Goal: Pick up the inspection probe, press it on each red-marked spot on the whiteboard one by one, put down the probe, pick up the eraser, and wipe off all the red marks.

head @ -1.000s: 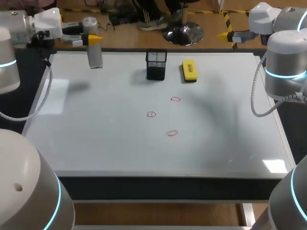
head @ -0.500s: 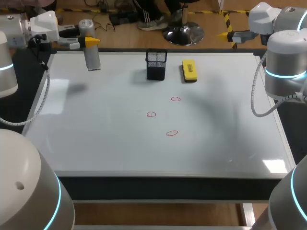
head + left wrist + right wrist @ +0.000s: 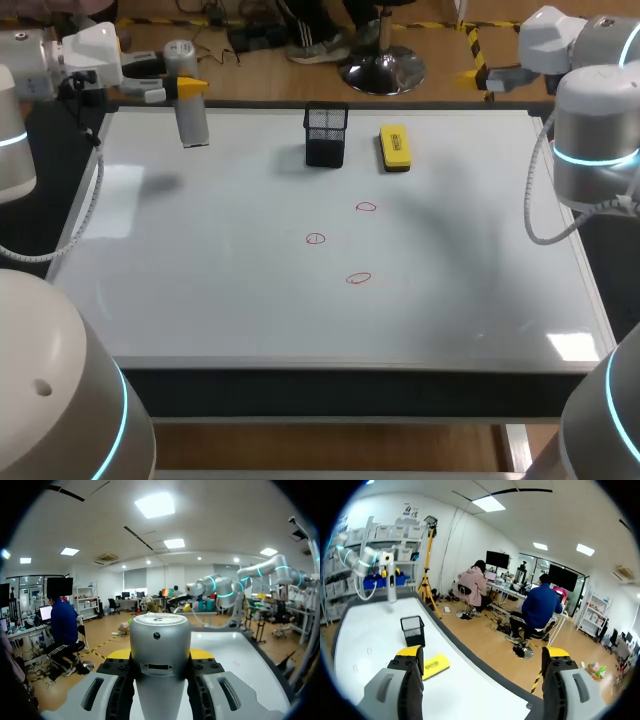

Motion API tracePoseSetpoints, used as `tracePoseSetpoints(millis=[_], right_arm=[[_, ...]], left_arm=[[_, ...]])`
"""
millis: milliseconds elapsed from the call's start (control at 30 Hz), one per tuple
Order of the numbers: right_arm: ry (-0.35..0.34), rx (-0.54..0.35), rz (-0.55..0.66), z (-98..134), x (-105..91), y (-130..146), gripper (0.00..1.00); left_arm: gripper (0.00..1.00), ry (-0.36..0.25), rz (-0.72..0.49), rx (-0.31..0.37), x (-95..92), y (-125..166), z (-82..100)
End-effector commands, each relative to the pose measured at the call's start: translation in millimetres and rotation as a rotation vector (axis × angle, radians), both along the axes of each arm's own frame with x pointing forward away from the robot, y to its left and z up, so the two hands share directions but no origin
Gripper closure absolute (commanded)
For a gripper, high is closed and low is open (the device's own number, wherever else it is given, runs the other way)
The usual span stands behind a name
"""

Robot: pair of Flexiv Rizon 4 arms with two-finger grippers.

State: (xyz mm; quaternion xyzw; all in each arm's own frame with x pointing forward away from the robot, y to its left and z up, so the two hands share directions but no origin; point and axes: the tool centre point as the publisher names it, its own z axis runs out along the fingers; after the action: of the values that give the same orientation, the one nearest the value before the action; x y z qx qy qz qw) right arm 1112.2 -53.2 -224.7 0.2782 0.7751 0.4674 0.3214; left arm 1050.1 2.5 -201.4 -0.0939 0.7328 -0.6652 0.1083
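- The left gripper (image 3: 186,88) is pinching the inspection probe (image 3: 191,112), a silver cylinder, at the far left corner of the whiteboard (image 3: 230,310).
- In the left wrist view, the probe (image 3: 160,650) is sitting between the two fingers, which are pressing on it from both sides, with the yellow tips showing just behind it.
- In the head view the probe is hanging upright, with its lower end over the board's far left corner.
- The right gripper (image 3: 478,74) is hovering past the far right corner of the whiteboard, well apart from every object on it.
- In the right wrist view, its fingers (image 3: 410,654) are standing spread wide with nothing between them.
- Three small red marks (image 3: 315,238) are showing near the middle of the board, each apart from the others.
- The yellow eraser (image 3: 395,146) is lying flat near the far edge.
- A black mesh cup (image 3: 326,135) is standing upright just beside the eraser, on the side nearer the left arm.
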Motion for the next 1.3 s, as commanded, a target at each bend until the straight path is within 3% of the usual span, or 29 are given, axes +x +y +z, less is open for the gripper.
tracePoseSetpoints(millis=[33, 300, 600, 967, 1067, 1300], right_arm=[[0.085, -0.212, 0.104, -2.2, 4.4, 4.5, 0.00], [0.231, -0.655, 0.407, -18.7, 9.1, 16.3, 0.00], [0.316, -1.025, 0.657, -37.0, 15.0, 32.0, 0.00], [0.259, -1.253, 0.903, -42.4, 15.8, 50.8, 0.00], [0.244, -1.279, 0.840, -37.4, 18.3, 52.6, 0.00], [0.244, -1.279, 0.840, -37.4, 18.3, 52.6, 0.00]], left_arm=[[1.00, -0.002, 0.001, -0.002, -0.8, -0.1, 0.5], [1.00, -0.002, 0.001, -0.002, -0.8, -0.1, 0.5], [1.00, -0.002, 0.001, -0.002, -0.8, -0.1, 0.5], [1.00, -0.002, 0.001, -0.002, -0.8, -0.1, 0.5], [1.00, -0.002, 0.001, -0.002, -0.8, -0.1, 0.5], [1.00, -0.002, 0.001, -0.002, -0.8, -0.1, 0.5]])
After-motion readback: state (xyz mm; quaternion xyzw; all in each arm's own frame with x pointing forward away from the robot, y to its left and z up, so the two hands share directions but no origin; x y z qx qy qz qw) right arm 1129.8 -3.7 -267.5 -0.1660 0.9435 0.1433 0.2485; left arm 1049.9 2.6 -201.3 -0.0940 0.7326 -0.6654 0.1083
